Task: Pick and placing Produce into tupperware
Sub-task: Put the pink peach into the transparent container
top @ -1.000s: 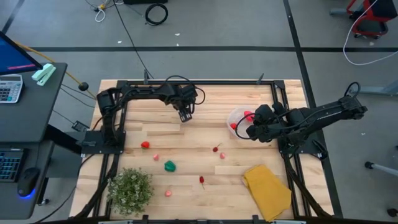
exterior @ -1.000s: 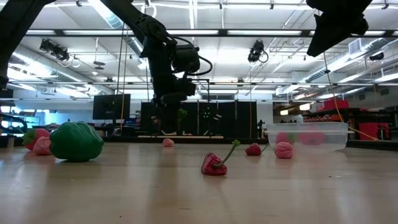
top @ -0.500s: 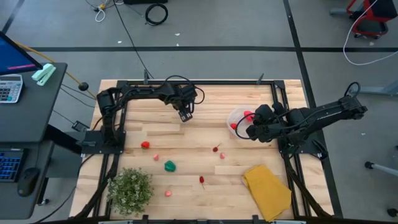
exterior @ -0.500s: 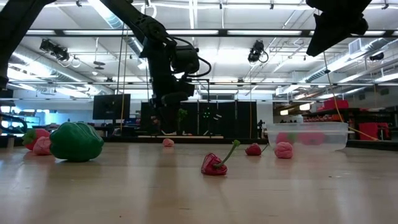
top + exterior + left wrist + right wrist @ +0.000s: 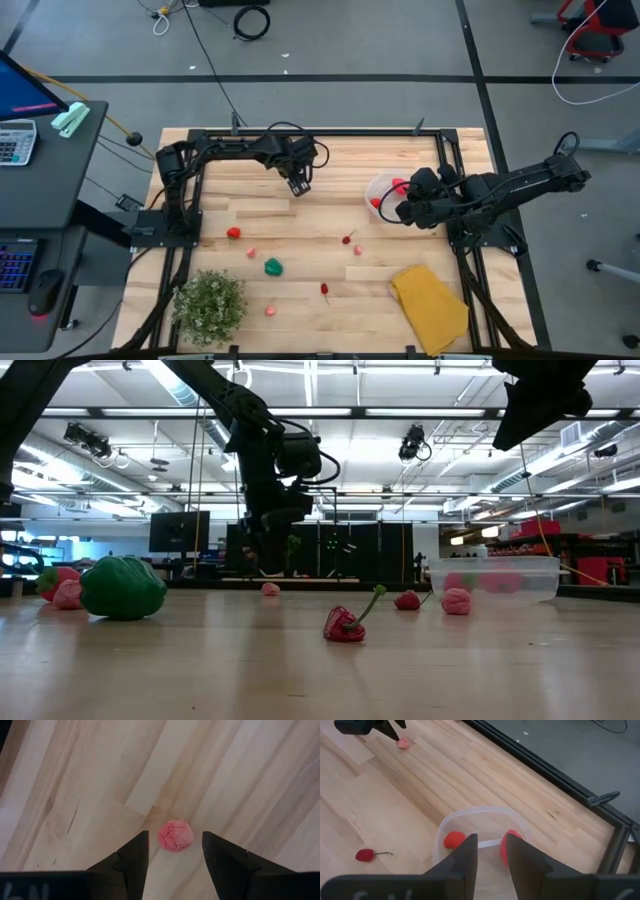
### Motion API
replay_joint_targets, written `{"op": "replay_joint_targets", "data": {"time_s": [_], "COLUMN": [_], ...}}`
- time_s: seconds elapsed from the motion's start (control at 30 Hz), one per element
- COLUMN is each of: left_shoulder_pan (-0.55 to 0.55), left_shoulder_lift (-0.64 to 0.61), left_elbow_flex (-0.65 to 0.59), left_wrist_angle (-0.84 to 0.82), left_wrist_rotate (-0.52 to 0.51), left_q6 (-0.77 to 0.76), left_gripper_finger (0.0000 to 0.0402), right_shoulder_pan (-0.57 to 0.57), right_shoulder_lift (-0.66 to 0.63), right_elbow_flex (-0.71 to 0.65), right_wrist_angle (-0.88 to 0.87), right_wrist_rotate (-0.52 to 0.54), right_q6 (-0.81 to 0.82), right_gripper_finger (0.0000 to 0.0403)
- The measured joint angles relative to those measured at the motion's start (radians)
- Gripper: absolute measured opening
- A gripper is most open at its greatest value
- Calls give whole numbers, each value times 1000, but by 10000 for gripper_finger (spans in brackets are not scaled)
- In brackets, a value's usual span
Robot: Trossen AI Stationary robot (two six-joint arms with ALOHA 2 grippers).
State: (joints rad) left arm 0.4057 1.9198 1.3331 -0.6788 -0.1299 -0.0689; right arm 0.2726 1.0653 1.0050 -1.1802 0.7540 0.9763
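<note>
My left gripper (image 5: 175,835) (image 5: 299,186) is open and points down above the far middle of the table. A small pale pink produce piece (image 5: 175,835) lies on the wood below, between the fingers and clear of both. My right gripper (image 5: 491,838) (image 5: 390,206) is open above the tupperware (image 5: 481,813) (image 5: 372,186). The round clear container stands on the table with two red pieces (image 5: 454,840) in it. More produce lies on the near middle of the table: a red piece (image 5: 233,233), a green one (image 5: 273,267), a red chili (image 5: 348,239) and pink bits (image 5: 357,251).
A bushy green plant (image 5: 210,303) stands at the near left. A yellow folded cloth (image 5: 430,295) lies at the near right. Black frame rails (image 5: 320,132) run along the table's far edge and both sides. Bare wood shows between the scattered pieces and the tupperware.
</note>
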Motion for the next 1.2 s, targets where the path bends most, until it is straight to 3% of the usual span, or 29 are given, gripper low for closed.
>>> {"op": "replay_joint_targets", "data": {"time_s": [0.67, 0.83, 1.07, 1.2], "left_shoulder_pan": [-22, -23, -40, -84], "left_shoulder_lift": [77, 77, 77, 77], "left_elbow_flex": [1, 1, 1, 1], "left_wrist_angle": [-2, 9, 35, 162], "left_wrist_rotate": [-51, -62, -79, -77], "left_q6": [2, 2, 2, -3], "left_gripper_finger": [183, 137, 20, 22], "right_shoulder_pan": [0, 0, 0, 0], "right_shoulder_lift": [0, 0, 0, 0], "right_elbow_flex": [0, 0, 0, 0], "right_wrist_angle": [2, 2, 2, 2], "right_wrist_rotate": [-1, 0, 0, 1], "right_q6": [0, 0, -1, -1], "right_gripper_finger": [109, 109, 109, 110]}}
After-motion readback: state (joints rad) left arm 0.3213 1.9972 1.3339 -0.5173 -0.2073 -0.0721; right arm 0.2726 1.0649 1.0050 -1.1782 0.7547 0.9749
